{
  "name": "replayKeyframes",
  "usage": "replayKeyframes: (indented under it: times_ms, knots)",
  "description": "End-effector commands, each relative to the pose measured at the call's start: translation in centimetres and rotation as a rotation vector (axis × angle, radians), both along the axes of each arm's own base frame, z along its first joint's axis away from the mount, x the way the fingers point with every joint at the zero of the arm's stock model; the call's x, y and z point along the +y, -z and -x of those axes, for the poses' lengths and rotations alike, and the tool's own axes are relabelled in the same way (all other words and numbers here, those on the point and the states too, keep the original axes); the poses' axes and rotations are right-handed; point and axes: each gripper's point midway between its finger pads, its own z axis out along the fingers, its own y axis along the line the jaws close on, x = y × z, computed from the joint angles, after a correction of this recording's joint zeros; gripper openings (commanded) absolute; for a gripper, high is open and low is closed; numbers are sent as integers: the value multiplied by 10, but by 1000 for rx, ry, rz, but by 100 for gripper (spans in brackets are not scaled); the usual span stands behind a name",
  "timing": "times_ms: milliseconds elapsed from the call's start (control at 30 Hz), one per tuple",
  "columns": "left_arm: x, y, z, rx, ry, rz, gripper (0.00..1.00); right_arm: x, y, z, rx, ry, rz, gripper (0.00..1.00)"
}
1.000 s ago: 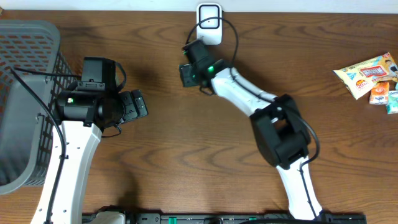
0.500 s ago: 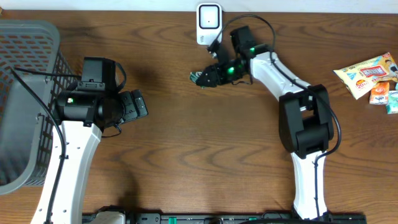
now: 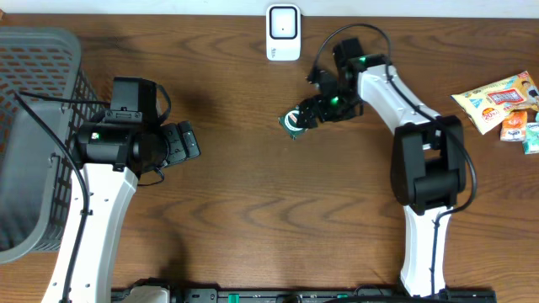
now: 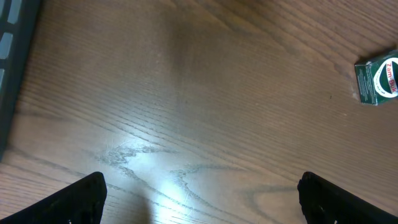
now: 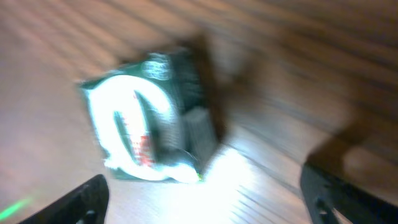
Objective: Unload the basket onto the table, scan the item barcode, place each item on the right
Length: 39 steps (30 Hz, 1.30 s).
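A dark wooden desk (image 3: 253,219) fills the overhead view. A white scanner (image 3: 284,32) stands at its far edge near the middle. A grey mesh basket (image 3: 34,126) sits at the left end, and a few snack packets (image 3: 497,101) lie at the right end.

The small green box (image 3: 292,122) lies on the desk on the robot's side of the scanner, apart from it. The right pincer (image 3: 313,111) hangs just beside the box with its 2 fingers spread wide. In the right wrist view the box is blurred and lies ahead of the gap between the fingertips, touching neither. Its upper face shows a white patch with red print.

The left pincer (image 3: 184,141) hovers near the basket, well apart from the box. Its 2 fingers also stand wide apart, with only bare wood showing between them. In the left wrist view the box appears small at the right edge.
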Motion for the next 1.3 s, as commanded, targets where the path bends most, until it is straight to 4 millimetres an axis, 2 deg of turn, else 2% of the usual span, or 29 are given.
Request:
replayKeyframes:
  times_ms: [0,133,233,300,367,433,567,667,800,933,1000,1100,1267]
  knots:
    - [2,0,1,4,-4,-3,98,-39,-13,-19,-56,128,143,98]
    - [2,0,1,4,-4,-3,98,-38,-46,-24,-80,233,88,99]
    - [2,0,1,4,-4,-3,98,-10,-73,-15,-67,198,-54,96]
    - [2,0,1,4,-4,-3,98,12,-87,-7,-44,158,-163,81]
    - [2,0,1,4,-4,-3,98,30,-94,0,-25,121,-230,50]
    - [2,0,1,4,-4,-3,98,41,-91,6,-15,100,-224,31]
    - [2,0,1,4,-4,-3,98,63,-81,20,-5,56,-181,14]
    - [2,0,1,4,-4,-3,98,68,-68,22,-23,97,-63,3]
    - [2,0,1,4,-4,-3,98,71,-54,25,-51,179,68,1]
    - [2,0,1,4,-4,-3,98,90,-44,32,-73,170,75,1]
    - [2,0,1,4,-4,-3,98,92,-35,33,-84,197,94,1]
    - [2,0,1,4,-4,-3,98,83,-15,36,-90,268,152,1]
    - [2,0,1,4,-4,-3,98,68,6,39,-103,301,206,1]
